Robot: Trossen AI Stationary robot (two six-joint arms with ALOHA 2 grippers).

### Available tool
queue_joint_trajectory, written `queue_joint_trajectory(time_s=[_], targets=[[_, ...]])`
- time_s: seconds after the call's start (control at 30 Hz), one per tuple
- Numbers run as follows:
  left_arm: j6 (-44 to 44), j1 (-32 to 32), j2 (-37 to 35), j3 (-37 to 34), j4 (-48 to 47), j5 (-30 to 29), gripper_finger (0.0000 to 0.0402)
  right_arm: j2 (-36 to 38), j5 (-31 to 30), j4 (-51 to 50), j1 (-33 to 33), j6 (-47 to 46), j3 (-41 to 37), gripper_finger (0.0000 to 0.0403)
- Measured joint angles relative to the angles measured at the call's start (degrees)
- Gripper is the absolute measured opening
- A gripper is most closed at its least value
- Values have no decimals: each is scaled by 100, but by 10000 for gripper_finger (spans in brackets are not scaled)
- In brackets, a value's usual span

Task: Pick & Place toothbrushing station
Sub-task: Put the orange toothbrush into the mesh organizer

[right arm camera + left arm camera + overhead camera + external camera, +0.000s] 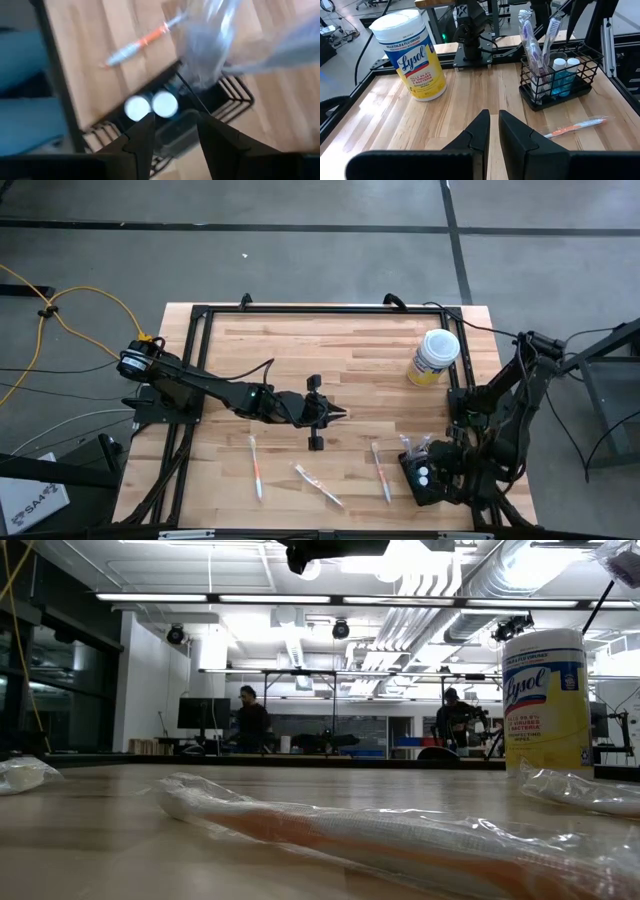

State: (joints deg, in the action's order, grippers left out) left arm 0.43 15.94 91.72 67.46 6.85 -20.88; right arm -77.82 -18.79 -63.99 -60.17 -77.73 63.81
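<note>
The toothbrushing station is a small black wire-mesh basket [424,480] standing on its base near the table's front right corner. It holds two blue bottles with white caps [565,75] and two wrapped toothbrushes [529,35] that stand up out of it. My right gripper [175,134] hangs open just above the basket [235,100], fingers pointing steeply down, one on each side of the space above its middle. My left gripper [338,415] hovers over the table's middle, shut and empty [494,127], pointing right, between the canister and the basket [560,85].
A yellow wipes canister with a white lid [433,357] stands at the far right. Three wrapped toothbrushes lie flat near the front edge [256,467] [318,484] [381,471]. A black frame [300,309] borders the table. People stand in the room beyond.
</note>
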Motion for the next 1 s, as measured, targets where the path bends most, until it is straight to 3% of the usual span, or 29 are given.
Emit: queue_joint_trajectory(time_s=[0.27, 0.6, 0.83, 1.0], targets=[[22, 0, 0, 0, 0, 0, 32, 560, 331, 794, 427, 226, 2, 139], [13, 37, 0, 0, -2, -1, 32, 607, 831, 2861, 994, 1860, 4, 139], [88, 363, -33, 0, -172, -69, 32, 607, 854, 3338, 1413, 3129, 4, 139], [-754, 673, -175, 0, -700, -735, 32, 607, 834, 3333, 1767, 3762, 4, 139]])
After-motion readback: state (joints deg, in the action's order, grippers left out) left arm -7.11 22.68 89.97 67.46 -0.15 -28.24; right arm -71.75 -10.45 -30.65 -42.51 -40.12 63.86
